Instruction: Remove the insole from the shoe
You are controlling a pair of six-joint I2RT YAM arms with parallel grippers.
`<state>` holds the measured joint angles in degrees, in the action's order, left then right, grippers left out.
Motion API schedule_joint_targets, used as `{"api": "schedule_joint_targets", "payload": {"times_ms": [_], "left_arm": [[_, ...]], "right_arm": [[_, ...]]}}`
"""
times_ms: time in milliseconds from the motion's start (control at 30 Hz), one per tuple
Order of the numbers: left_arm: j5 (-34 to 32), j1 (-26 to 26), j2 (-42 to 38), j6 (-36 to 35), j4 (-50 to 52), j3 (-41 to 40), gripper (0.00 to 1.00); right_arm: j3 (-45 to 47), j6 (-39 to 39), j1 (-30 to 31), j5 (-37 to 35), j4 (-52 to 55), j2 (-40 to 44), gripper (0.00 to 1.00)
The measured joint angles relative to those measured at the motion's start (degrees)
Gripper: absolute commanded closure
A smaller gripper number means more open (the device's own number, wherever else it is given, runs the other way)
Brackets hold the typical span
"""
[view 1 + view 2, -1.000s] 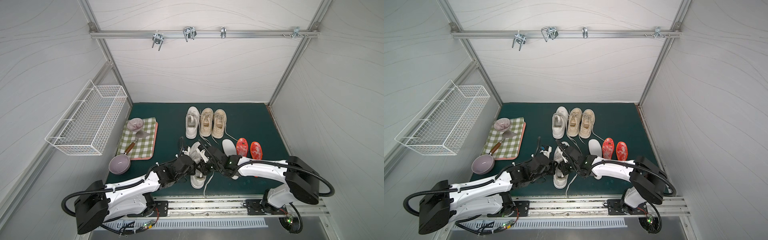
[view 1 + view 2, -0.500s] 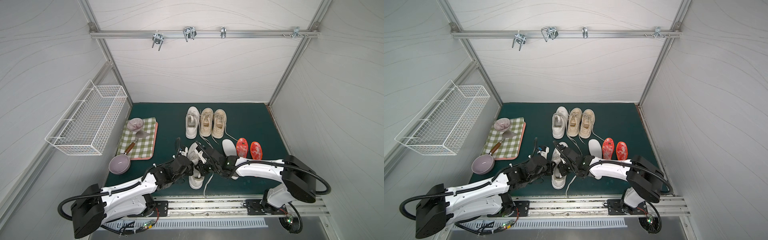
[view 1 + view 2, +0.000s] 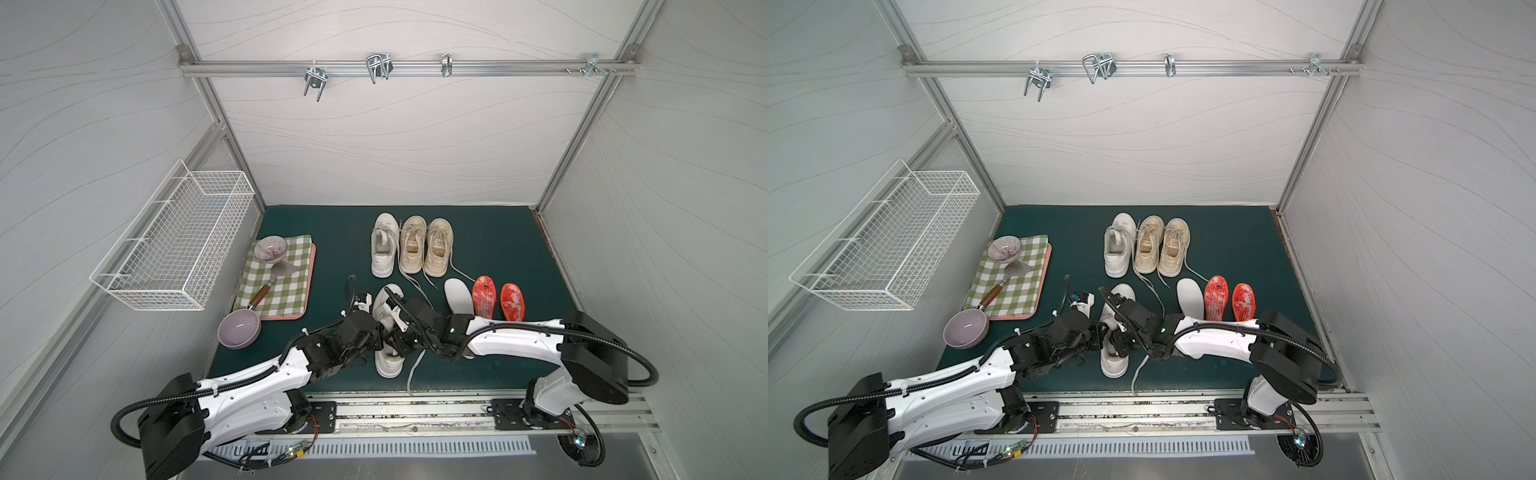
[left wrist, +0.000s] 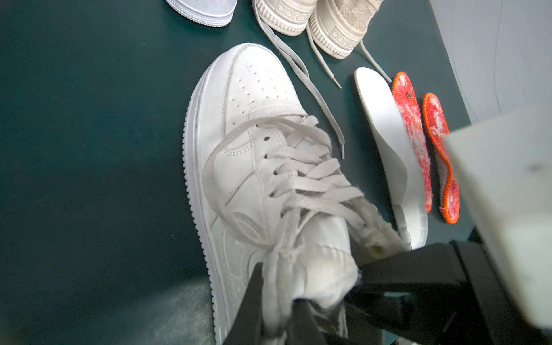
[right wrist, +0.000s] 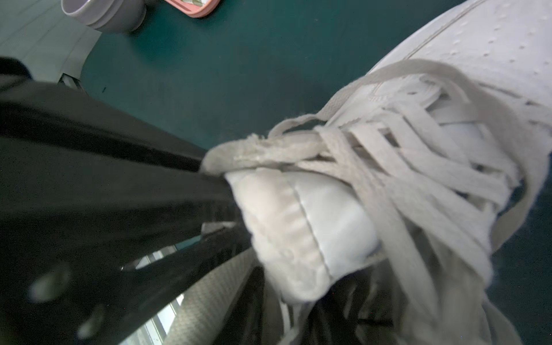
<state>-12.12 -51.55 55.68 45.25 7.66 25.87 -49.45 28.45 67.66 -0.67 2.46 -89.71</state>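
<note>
Overhead, in both top views, the white shoe (image 3: 388, 366) (image 3: 1114, 365) lies on the green mat (image 3: 498, 249) near its front edge, toe pointing away from the arm bases. From either side, the left gripper (image 3: 379, 333) and the right gripper (image 3: 395, 338) meet over its opening. A loose white insole (image 3: 457, 296) and two orange insoles (image 3: 484, 297) lie on the mat just right of the shoe. Three further shoes (image 3: 411, 245) stand in a row behind it.

Left wrist view: the left gripper's black fingers (image 4: 251, 301) are apart at the shoe's collar, beside the tongue (image 4: 322, 263), with laces (image 4: 298, 185) draped across them. Whether they pinch any material cannot be determined.

Right wrist view: the right gripper's fingers (image 5: 167, 191) reach the tongue's padded edge; whether they are released or clamped cannot be told. A grey woven strip (image 5: 206, 298) shows beneath the tongue. The shoe's own insole is inside the shoe, mostly hidden
</note>
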Motion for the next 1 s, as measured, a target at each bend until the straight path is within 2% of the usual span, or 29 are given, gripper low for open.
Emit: {"api": "schedule_joint_targets", "payload": {"times_ms": [300, 500, 700, 1000], "left_arm": [[0.02, 0.52, -0.81, 0.22, 0.92, -0.2, 1.0], [0.11, 0.52, -0.92, 0.42, 1.16, -0.2, 1.0], [0.28, 0.5, -0.92, 0.15, 0.85, 0.48, 1.0], [-0.59, 0.44, 0.46, -2.03, 1.46, 1.95, 1.0]], "right_arm": [[-0.11, 0.5, 0.15, -2.19, 0.39, -0.07, 0.91], [1.68, 1.4, -1.27, -0.37, 0.44, 3.72, 1.0], [2.67, 3.26, -4.9, 5.09, 0.48, 8.35, 1.0], [3.08, 6.67, -8.22, 11.21, -0.48, 10.29, 1.0]]}}
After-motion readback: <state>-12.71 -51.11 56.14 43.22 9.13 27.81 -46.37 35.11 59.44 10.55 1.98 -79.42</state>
